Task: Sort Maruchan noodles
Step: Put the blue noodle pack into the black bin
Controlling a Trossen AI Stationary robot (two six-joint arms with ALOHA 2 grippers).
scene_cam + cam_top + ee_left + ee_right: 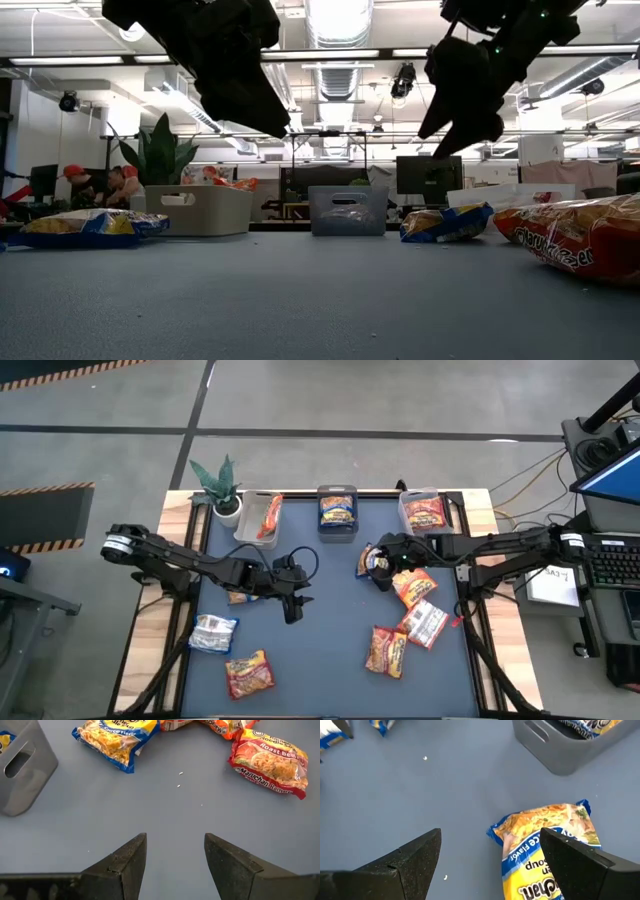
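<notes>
1. At the table's left side, three loose packets lie apart from the rest: a blue-and-white packet [213, 633], a red packet [248, 673] nearer the front edge, and a blue-yellow one [240, 597] partly hidden under the left arm. These are best left for later passes.
2. The left gripper [291, 605] is held above bare mat near the table's middle, its fingers [127, 862] spread moderately with nothing between them. It is judged to be waiting and should be kept clear of the centre bin.
3. Along the far edge three bins are set: the left bin [259, 517] with an orange packet, the middle bin [338, 512] with blue-yellow packets, and the right bin [424, 511] with red ones. Sorting by colour is therefore assumed.
4. The right gripper [381, 567] hovers wide open and empty over a blue-yellow packet [547, 847], which lies flat on the mat just in front of the middle bin.
5. The step in hand is judged to be the pick of this packet. The jaws should be centred across its narrow width, lowered until the tips reach the mat, and then closed gently, since the wrapper is likely to slip and crumple.
6. Further right, a cluster of red and orange packets [405, 625] lies nearby; it should not be disturbed during the lift.
</notes>
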